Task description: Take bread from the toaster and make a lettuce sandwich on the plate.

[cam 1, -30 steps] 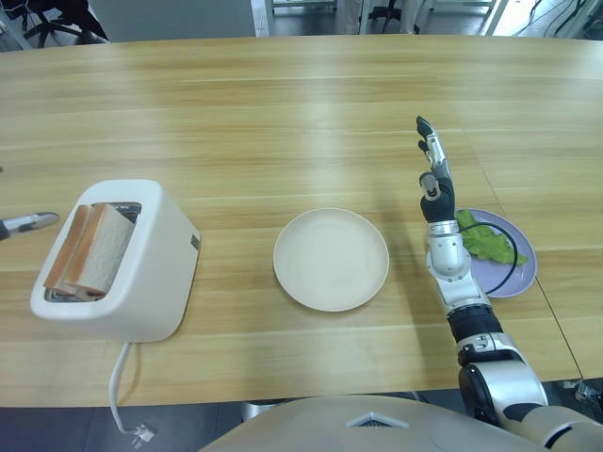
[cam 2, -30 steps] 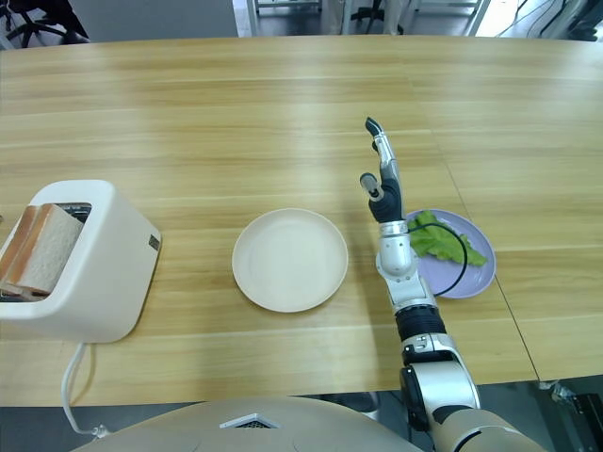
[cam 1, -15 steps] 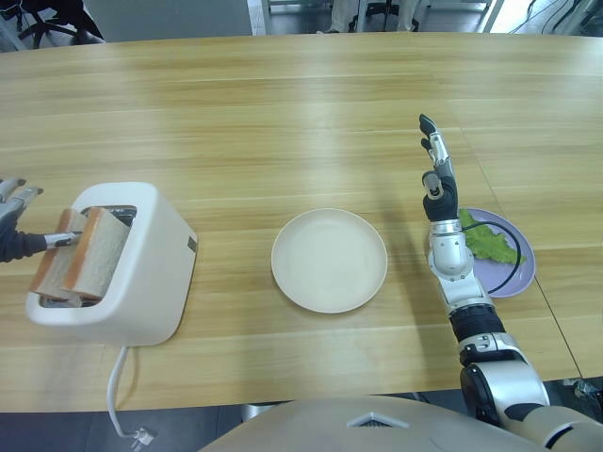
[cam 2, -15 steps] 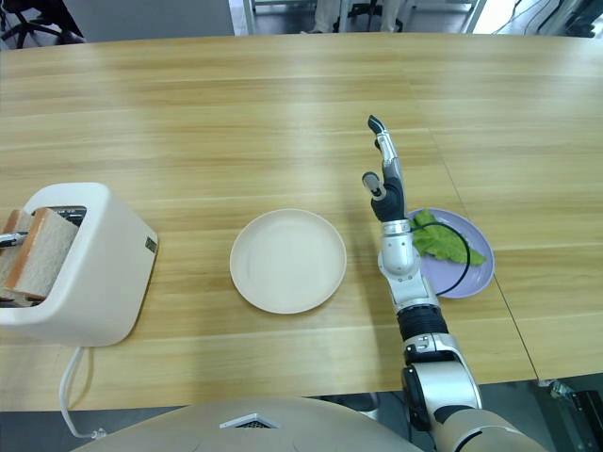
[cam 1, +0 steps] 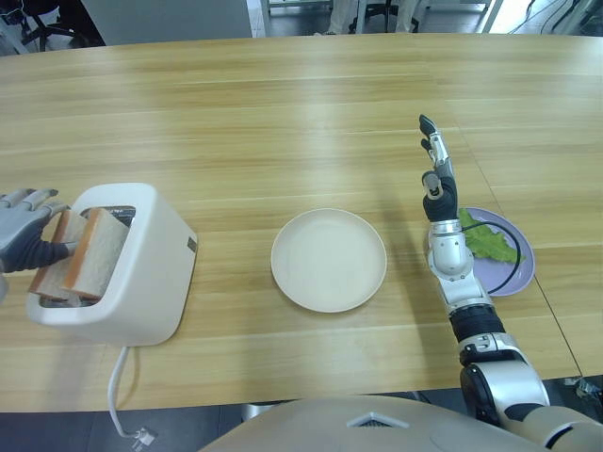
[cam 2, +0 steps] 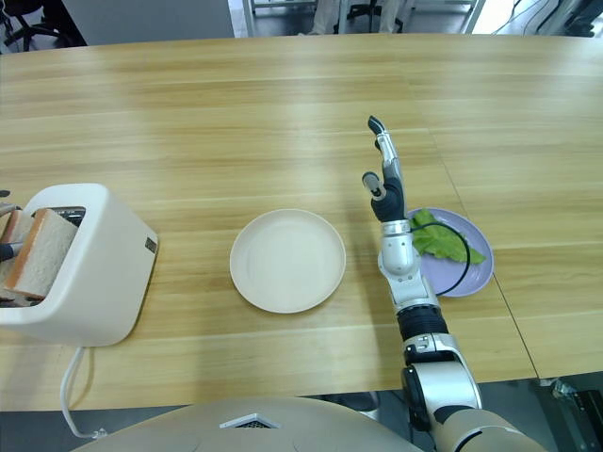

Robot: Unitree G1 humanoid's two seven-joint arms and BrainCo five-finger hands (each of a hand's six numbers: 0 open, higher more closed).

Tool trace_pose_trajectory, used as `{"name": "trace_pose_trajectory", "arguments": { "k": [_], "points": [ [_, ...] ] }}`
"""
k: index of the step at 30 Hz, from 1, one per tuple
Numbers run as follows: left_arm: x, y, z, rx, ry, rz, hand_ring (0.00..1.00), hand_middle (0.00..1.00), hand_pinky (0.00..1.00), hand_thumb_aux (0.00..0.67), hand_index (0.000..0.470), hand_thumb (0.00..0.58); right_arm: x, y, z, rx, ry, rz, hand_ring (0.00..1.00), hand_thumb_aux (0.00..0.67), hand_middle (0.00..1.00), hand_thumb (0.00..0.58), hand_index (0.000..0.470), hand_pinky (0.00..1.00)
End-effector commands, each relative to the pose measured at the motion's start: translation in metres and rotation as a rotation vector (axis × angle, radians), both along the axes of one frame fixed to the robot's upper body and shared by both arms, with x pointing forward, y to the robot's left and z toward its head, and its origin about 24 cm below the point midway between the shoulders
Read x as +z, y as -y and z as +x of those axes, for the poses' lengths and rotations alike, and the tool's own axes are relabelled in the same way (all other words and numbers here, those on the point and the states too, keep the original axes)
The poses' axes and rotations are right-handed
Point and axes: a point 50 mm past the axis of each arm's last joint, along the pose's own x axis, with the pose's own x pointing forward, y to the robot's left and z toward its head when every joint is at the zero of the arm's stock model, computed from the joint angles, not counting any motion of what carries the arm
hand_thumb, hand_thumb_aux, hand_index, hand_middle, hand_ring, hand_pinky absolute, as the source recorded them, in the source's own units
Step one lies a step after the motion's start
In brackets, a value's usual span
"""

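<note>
A white toaster (cam 1: 151, 273) stands at the near left of the table with two bread slices (cam 1: 94, 252) upright in its slots. My left hand (cam 1: 21, 237) is at the toaster's left side, fingers spread and touching the outer slice, not closed around it. A bare cream plate (cam 1: 328, 260) lies in the middle. To its right my right hand (cam 1: 436, 174) is held upright above the table, fingers straight and holding nothing. A green lettuce leaf (cam 1: 492, 243) lies on a small purple plate (cam 1: 520, 268) just right of that forearm.
The toaster's white cord (cam 1: 118, 386) hangs over the table's front edge. A thin black cable loops across the purple plate. A table seam (cam 1: 528, 273) runs diagonally at the right. The far half of the wooden table is open surface.
My left hand has come down beside the toaster and now touches the outer slice. The right arm has stayed still. The view shifted slightly.
</note>
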Motion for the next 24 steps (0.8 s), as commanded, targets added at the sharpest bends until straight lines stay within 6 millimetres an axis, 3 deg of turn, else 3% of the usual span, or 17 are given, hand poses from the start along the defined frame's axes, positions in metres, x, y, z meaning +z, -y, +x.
{"name": "trace_pose_trajectory", "arguments": {
  "k": [1,2,3,4,5,16,19,24],
  "points": [
    [-0.012,0.006,-0.002,-0.013,-0.046,-0.073,0.00,0.00,0.00,0.452,0.310,0.519,-0.004,0.003,0.000,-0.014,-0.021,0.003,0.00,0.000,0.00,0.000,0.000,0.00],
    [-0.012,0.008,-0.002,-0.019,-0.046,-0.083,0.00,0.00,0.00,0.670,0.460,0.580,-0.004,0.002,0.000,-0.013,-0.021,0.002,0.00,0.000,0.00,0.000,0.000,0.00],
    [-0.012,0.009,-0.002,-0.022,-0.043,-0.088,0.50,0.50,0.50,0.670,0.460,0.580,-0.004,0.002,0.000,-0.013,-0.022,0.002,0.00,0.000,0.00,0.000,0.000,0.00],
    [-0.011,0.011,-0.002,-0.029,-0.035,-0.097,0.50,0.50,0.50,0.670,0.460,0.580,-0.004,0.002,0.000,-0.013,-0.022,0.001,0.00,0.000,0.00,0.000,0.000,0.00],
    [-0.010,0.012,-0.001,-0.034,-0.024,-0.105,1.00,1.00,1.00,0.670,0.460,0.580,-0.004,0.003,0.000,-0.013,-0.022,0.001,0.00,0.000,0.00,0.000,0.000,0.00],
    [-0.001,0.024,0.003,-0.085,0.056,-0.174,1.00,1.00,1.00,0.670,0.460,0.580,-0.001,0.012,0.001,-0.043,-0.011,-0.017,0.00,0.000,0.00,0.000,0.000,0.00],
    [0.002,0.026,0.003,-0.089,0.079,-0.186,1.00,1.00,1.00,0.670,0.460,0.580,0.005,0.033,0.001,-0.099,0.005,-0.067,0.00,0.000,0.00,0.000,0.000,0.00],
    [0.016,0.029,0.004,-0.106,0.158,-0.202,1.00,1.00,1.00,0.670,0.460,0.580,0.018,0.088,-0.002,-0.245,0.016,-0.205,0.00,0.000,0.00,0.000,0.000,0.00]
  ]
}}
